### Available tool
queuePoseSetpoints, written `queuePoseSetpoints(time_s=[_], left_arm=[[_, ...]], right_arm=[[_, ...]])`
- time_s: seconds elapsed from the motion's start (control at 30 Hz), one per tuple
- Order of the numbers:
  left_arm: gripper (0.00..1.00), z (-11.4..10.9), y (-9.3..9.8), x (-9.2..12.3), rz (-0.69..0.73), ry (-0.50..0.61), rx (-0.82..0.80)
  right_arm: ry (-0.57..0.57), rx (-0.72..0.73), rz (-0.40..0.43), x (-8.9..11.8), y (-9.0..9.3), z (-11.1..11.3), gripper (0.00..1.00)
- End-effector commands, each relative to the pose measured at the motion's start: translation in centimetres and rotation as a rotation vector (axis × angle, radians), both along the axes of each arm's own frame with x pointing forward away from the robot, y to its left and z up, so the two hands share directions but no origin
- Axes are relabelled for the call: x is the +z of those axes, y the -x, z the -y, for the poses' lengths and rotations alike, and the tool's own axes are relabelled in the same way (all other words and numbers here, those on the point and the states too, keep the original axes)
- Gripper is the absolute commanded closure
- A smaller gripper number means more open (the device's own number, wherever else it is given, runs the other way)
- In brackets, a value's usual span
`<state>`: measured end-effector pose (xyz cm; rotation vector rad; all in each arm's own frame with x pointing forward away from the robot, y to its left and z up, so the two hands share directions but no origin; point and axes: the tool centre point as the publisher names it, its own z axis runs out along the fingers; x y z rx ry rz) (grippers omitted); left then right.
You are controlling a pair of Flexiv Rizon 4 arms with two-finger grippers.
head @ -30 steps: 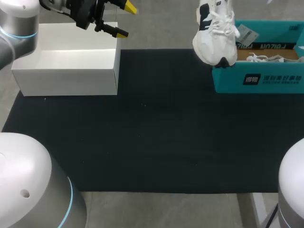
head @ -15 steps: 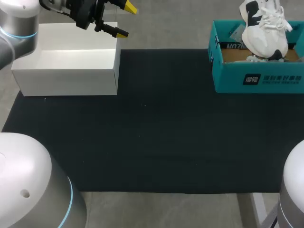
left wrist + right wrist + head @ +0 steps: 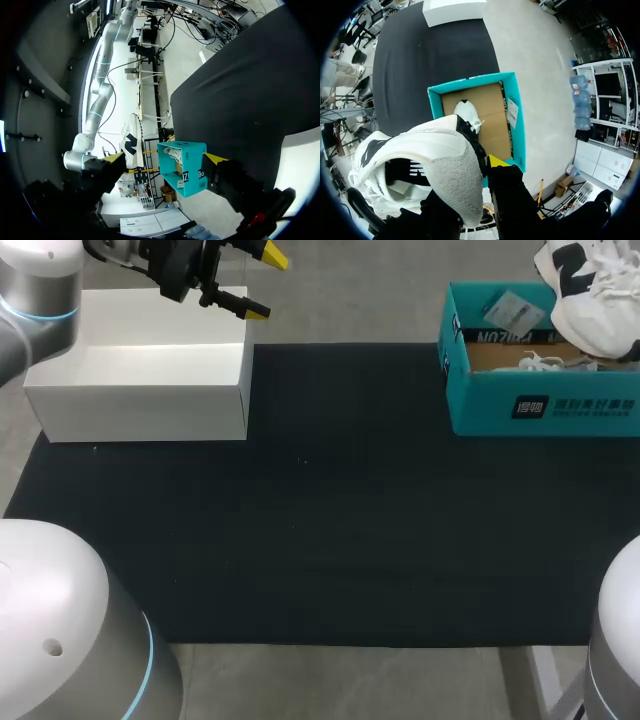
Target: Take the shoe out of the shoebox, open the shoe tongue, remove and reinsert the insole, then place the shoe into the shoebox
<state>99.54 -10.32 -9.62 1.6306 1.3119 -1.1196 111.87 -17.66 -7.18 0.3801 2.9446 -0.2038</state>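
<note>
White box (image 3: 150,370): under left gripper (image 3: 264,282), whose fingers are spread and empty. Teal shoebox (image 3: 512,125): open, below right gripper (image 3: 479,167). White sneaker (image 3: 435,165): clamped in right gripper above the shoebox. The grip shows only in the right wrist view; the head view catches just the sneaker.

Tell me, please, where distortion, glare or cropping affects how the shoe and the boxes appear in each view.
Head view: the shoe is cropped at the corner, and the white box glares pale. Left wrist view: fisheye bows the black mat's edge. Right wrist view: the shoe looms large, hiding part of the shoebox.
</note>
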Motion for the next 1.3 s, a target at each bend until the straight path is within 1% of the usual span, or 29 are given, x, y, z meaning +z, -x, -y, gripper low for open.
queuePoseSetpoints(time_s=[0.03,0.37,0.43,0.57,0.7,0.83,0.87,0.93,0.97,1.17,1.3], left_arm=[[0.00,0.0,-0.1,0.0,0.001,-0.002,-0.002],[0.00,0.0,-0.1,0.0,0.001,-0.002,-0.002],[0.00,0.0,-0.1,0.0,0.001,-0.002,-0.002],[0.00,0.0,-0.1,0.0,0.001,-0.002,-0.002],[0.00,0.0,-0.1,0.0,0.001,-0.002,-0.002],[0.00,0.0,-0.1,0.0,0.001,-0.002,-0.002],[0.00,0.0,-0.1,0.0,0.001,-0.002,-0.002],[0.00,0.0,-0.1,0.0,0.001,-0.002,-0.002],[0.00,0.0,-0.1,0.0,0.001,-0.002,-0.002],[0.00,0.0,-0.1,0.0,0.001,-0.002,-0.002],[0.00,0.0,-0.1,0.0,0.001,-0.002,-0.002]], right_arm=[[0.001,0.000,0.000,0.2,0.1,0.0,1.00],[0.001,0.000,0.000,0.2,0.1,0.0,1.00],[0.003,-0.004,-0.003,-0.3,-0.7,1.0,1.00],[-0.003,-0.036,-0.006,-1.2,-2.8,3.8,1.00],[0.052,-0.057,-0.003,-2.4,-4.9,6.7,1.00],[0.089,-0.065,0.014,-3.0,-6.8,9.4,1.00],[0.111,-0.066,0.029,-3.1,-7.3,10.0,1.00],[0.094,-0.057,0.018,-3.3,-8.1,11.2,1.00],[0.112,-0.054,0.023,-3.5,-8.5,11.8,1.00],[0.127,-0.081,0.012,-4.7,-10.7,14.7,1.00],[0.137,-0.101,0.002,-5.5,-11.8,15.8,1.00]])
